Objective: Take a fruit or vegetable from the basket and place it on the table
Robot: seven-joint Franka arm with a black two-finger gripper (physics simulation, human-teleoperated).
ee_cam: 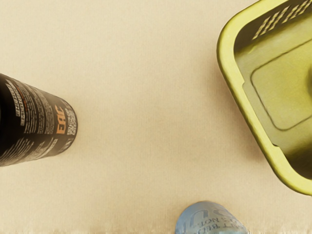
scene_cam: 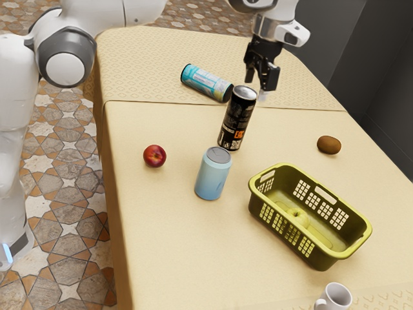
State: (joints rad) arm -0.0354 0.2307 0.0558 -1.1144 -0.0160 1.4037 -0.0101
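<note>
Yellow-green fruit [scene_cam: 297, 216] lies inside the basket [scene_cam: 322, 259]. Near the basket stand a light-blue can [scene_cam: 211, 177] and a tall black can [scene_cam: 237, 123]; a red apple [scene_cam: 155, 156] rests well apart. Above the table [scene_cam: 181, 252], my gripper [scene_cam: 261, 79] hangs with its fingers parted, holding nothing.

Basket [scene_cam: 326, 257]: yellow-green, small gridded holes
Basket fruit [scene_cam: 298, 217]: pale yellow-green
Apple [scene_cam: 155, 156]: red
Kiwi [scene_cam: 329, 145]: brown
Tall can [scene_cam: 236, 121]: black, white print, orange letters
Short can [scene_cam: 211, 177]: light blue, grey top
Lying can [scene_cam: 204, 82]: turquoise and white
Mug [scene_cam: 337, 297]: white
Counter [scene_cam: 161, 226]: pale yellow, partly diamond-patterned
Floor [scene_cam: 58, 258]: cream stars, grey and brown tiles
Tool [scene_cam: 261, 79]: black
</note>
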